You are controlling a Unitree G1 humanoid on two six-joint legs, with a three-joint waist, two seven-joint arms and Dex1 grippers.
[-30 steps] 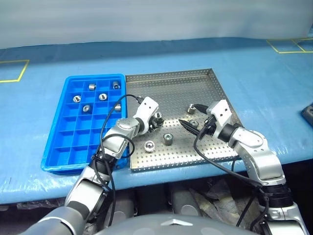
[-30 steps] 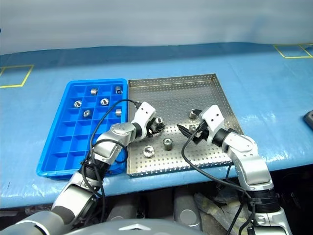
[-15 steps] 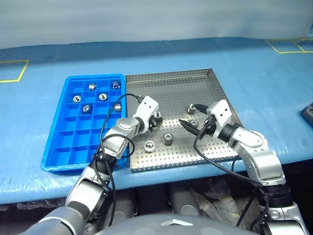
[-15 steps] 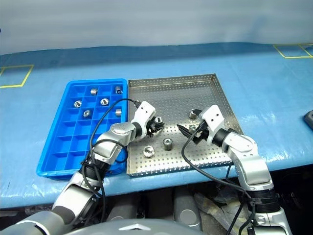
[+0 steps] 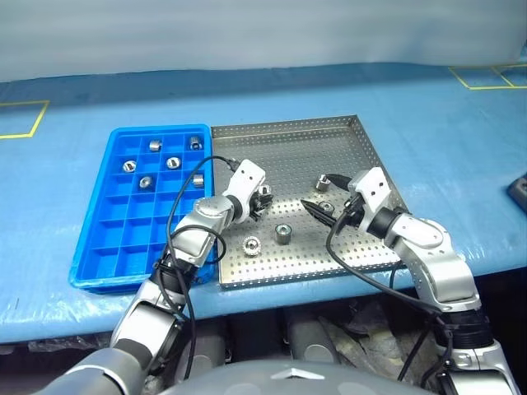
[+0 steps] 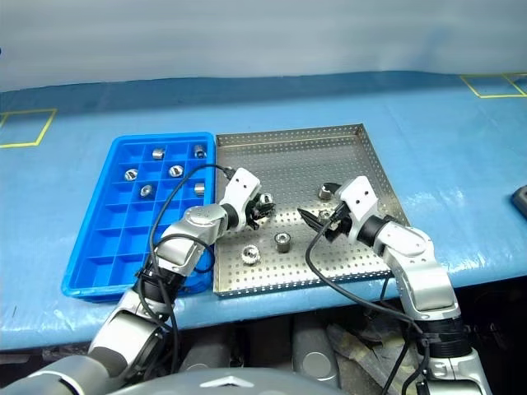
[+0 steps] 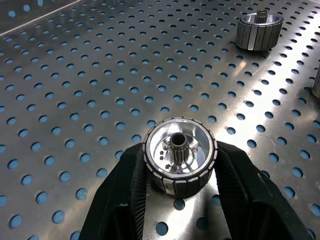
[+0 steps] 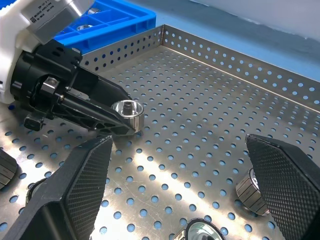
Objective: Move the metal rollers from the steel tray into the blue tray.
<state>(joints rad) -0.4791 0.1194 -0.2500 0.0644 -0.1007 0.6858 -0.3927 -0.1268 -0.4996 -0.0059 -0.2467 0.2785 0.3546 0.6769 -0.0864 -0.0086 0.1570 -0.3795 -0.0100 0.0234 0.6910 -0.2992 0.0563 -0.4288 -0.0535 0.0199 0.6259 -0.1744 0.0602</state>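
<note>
My left gripper is shut on one metal roller, a finger on each side of its ribbed rim. It holds the roller low over the perforated floor of the steel tray, near the tray's left side. The right wrist view shows that same held roller. My right gripper stands open over the tray's right half, with nothing between its fingers. Loose rollers lie on the tray. The blue tray lies left of the steel tray, with several rollers in its far compartments.
Both trays rest on a blue-covered table whose front edge runs just below them. Yellow tape marks lie at the far left and far right. A dark object sits at the right edge. Black cables loop off both wrists.
My left gripper's fingers have drawn in onto the roller. The right arm and the loose rollers have stayed where they were.
</note>
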